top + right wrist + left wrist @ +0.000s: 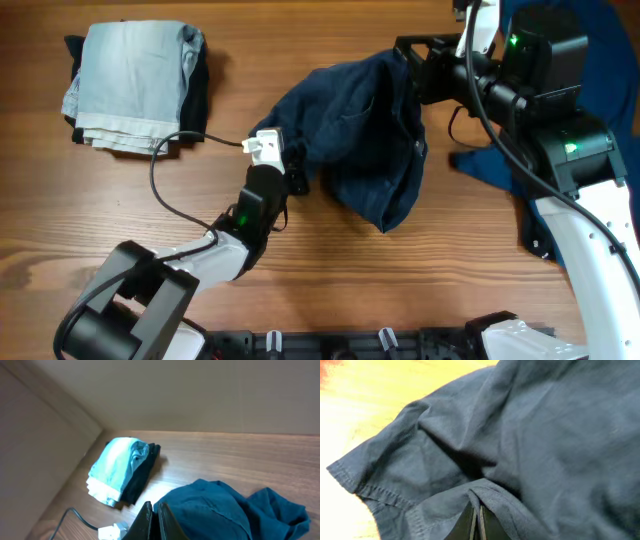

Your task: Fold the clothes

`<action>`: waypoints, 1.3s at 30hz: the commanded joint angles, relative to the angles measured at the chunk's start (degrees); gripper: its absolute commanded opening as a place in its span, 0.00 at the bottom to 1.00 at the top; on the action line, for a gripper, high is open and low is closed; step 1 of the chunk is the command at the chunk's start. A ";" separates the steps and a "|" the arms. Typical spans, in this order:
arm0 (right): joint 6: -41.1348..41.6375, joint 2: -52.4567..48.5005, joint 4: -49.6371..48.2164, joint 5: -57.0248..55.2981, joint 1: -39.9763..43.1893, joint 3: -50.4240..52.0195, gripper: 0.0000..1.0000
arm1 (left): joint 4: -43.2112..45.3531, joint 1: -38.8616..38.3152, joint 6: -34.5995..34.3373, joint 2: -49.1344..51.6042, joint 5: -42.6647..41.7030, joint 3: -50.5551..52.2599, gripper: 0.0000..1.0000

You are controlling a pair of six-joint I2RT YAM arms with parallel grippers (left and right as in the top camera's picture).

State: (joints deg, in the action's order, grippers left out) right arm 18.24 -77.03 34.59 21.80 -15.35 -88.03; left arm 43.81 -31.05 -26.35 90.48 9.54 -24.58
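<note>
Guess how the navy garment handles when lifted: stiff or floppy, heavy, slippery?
Likely floppy: the navy garment sags in creased folds between the left fingers and the right fingers. Probably light: one thin pinched fold at the right fingers seems to hold most of it up. Probably not slippery: matte woven cloth with stitched hems, yet a small pinch could slip.

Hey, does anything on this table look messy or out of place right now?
Yes. The navy garment hangs bunched up mid-table, unlike the neat folded stack at the far left. A black cable loops close beside that stack.
</note>
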 commanded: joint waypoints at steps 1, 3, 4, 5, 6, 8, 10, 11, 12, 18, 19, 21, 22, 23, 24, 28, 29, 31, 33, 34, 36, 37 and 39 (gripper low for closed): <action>-3.08 1.05 1.90 -2.82 0.22 -1.62 0.04 | 1.25 1.03 4.44 -4.20 -0.11 -1.62 0.04; -4.68 3.93 6.40 -9.09 1.97 -1.62 0.04 | -7.67 2.58 10.47 -14.40 -0.04 -6.29 0.04; -4.79 5.66 8.63 -11.26 3.23 -1.62 0.04 | -13.84 3.45 13.42 -19.61 0.00 -9.99 0.04; -4.85 6.60 9.75 -11.80 3.98 -1.62 0.04 | -17.55 3.87 14.71 -22.40 0.20 -12.37 0.04; -4.98 7.85 11.10 -11.96 5.07 -1.62 0.04 | -22.38 4.28 16.48 -25.77 0.17 -15.82 0.04; -4.98 10.82 13.42 -11.93 6.71 -1.62 0.04 | -32.26 4.35 20.04 -32.59 0.33 -23.47 0.04; -5.25 14.40 14.91 -11.93 6.93 -1.66 0.04 | -40.44 4.26 20.17 -37.88 0.28 -29.83 0.04; -5.25 15.96 15.65 -11.96 6.93 -1.66 0.05 | -43.63 4.26 20.17 -39.89 -0.07 -32.06 0.04; -5.22 17.68 16.57 -11.93 6.93 -1.66 0.04 | -46.31 4.13 20.17 -41.72 -0.94 -33.86 0.04; -5.25 29.92 24.94 -11.93 6.93 -4.31 0.04 | -54.27 -4.33 20.17 -52.04 -2.69 -40.11 0.04; -5.90 30.82 25.73 -11.96 6.93 -4.76 0.04 | -55.34 -5.86 20.17 -52.11 -2.69 -40.11 0.04; -6.25 30.73 27.43 -12.02 6.93 -4.66 0.04 | -60.37 -8.22 20.17 -50.69 -2.69 -40.11 0.04; -6.25 30.12 28.57 -12.09 6.93 -4.46 0.04 | -63.63 -8.98 20.15 -48.98 -2.69 -40.11 0.04; -6.23 29.51 29.29 -12.63 6.93 -4.46 0.04 | -66.05 -9.33 20.13 -47.15 -2.69 -40.11 0.06; -6.25 28.59 30.12 -13.81 6.93 -4.44 0.04 | -68.17 -9.53 19.93 -45.03 -2.95 -40.11 0.17; -6.27 23.85 29.90 -17.57 6.93 -4.31 0.04 | -71.89 -9.62 19.28 -33.33 -13.60 -40.11 0.56; -6.29 22.49 29.49 -17.59 6.93 -4.31 0.04 | -71.91 -9.62 19.28 -29.75 -15.37 -40.11 0.56; -6.29 20.09 28.59 -17.99 6.93 -4.31 0.04 | -72.41 -9.62 19.30 -23.28 -16.98 -40.11 0.54; -6.27 17.38 27.67 -18.03 6.93 -4.31 0.04 | -73.29 -9.62 19.30 -16.06 -17.14 -40.11 0.49; -6.29 16.65 27.45 -18.01 6.93 -4.31 0.04 | -73.61 -9.62 19.30 -14.25 -17.62 -40.11 0.46; -6.25 14.71 26.93 -18.21 7.10 -4.31 0.04 | -74.40 -9.57 19.32 -10.62 -19.39 -40.11 0.45; -6.25 13.53 26.40 -18.18 7.45 -4.31 0.04 | -74.62 -9.57 19.32 -9.33 -19.56 -40.11 0.45; -6.23 11.78 25.31 -18.18 8.28 -4.31 0.04 | -73.66 -8.94 19.96 -7.74 -19.54 -40.11 0.48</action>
State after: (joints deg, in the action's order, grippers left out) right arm 12.69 -63.66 61.19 4.82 -8.05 -92.07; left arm -30.76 -40.40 -6.90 81.76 -8.23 -64.71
